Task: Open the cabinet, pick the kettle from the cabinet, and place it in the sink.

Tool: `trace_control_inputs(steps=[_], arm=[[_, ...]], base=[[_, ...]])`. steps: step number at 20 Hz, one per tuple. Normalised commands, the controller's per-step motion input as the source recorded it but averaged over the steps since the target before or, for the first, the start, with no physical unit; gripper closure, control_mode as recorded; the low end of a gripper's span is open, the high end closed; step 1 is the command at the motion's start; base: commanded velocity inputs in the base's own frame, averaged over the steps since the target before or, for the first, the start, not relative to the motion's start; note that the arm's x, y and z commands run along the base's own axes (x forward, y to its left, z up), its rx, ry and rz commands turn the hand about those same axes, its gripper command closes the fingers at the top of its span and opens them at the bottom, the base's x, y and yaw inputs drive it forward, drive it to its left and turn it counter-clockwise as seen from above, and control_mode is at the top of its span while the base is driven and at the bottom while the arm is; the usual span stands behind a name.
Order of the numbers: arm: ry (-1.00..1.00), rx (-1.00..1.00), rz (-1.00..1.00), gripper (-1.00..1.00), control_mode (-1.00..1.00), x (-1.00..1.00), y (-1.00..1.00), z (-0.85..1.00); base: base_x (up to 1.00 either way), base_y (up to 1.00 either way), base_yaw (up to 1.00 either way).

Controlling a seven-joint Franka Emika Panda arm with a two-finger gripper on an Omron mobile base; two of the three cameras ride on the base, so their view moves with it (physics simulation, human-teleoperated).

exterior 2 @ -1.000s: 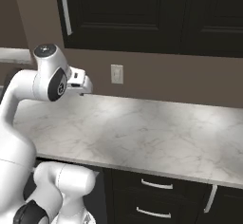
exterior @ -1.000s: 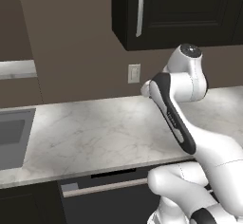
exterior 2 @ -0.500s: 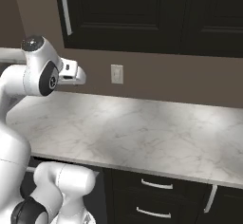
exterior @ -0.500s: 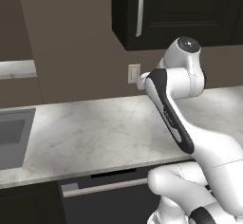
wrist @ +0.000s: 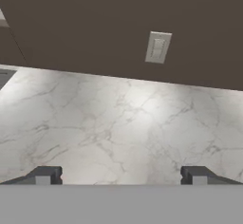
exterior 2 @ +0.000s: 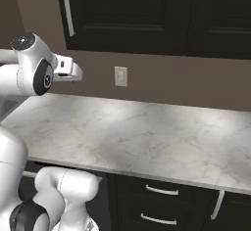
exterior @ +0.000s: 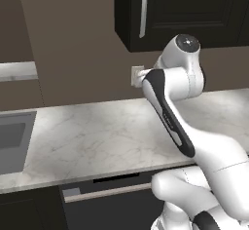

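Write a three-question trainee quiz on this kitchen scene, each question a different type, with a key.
1. True or false: the cabinet door is shut.
2. The gripper is: A open, holding nothing; B shut on the kettle.
3. Fill in: the wall outlet sits on the wall above the marble ___.

Key: 1 true; 2 A; 3 counter.

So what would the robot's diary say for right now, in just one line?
stage: before opening | cabinet: door shut | handle: untouched | fingers: open, empty, above counter | sink: left of arm
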Motion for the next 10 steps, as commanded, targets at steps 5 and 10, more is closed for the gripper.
trace_control_inputs(steps=[5, 10], arm=[[-0.02, 0.0, 0.0, -1.0, -1.0, 0.06, 0.16, 0.29], [-0.22, 0.05, 0.0, -1.0, -1.0, 0.01, 0.02, 0.25]], base=[[0.0, 0.0, 0.0], [0.0, 0.0, 0.0]])
